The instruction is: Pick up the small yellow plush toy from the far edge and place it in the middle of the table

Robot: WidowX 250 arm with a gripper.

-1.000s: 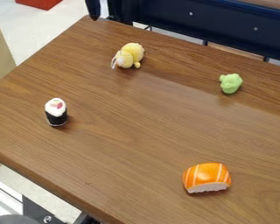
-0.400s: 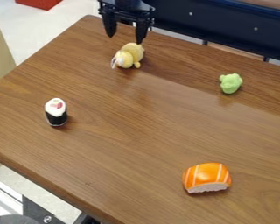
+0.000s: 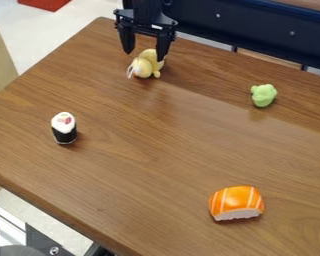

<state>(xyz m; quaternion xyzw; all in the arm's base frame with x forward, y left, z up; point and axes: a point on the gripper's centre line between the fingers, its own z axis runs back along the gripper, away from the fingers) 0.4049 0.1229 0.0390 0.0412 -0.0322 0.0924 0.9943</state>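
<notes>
Gripper [image 3: 144, 56] has lowered slightly, fingers apart, nothing held. Tips now beside the yellow plush toy [image 3: 143, 68], putting it within close reach.

Yellow plush toy [image 3: 142, 67] on brown tabletop [image 3: 146, 160]

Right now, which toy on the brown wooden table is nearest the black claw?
The rounded yellow plush toy, partly hidden behind the claw; no other toy is that close.
</notes>
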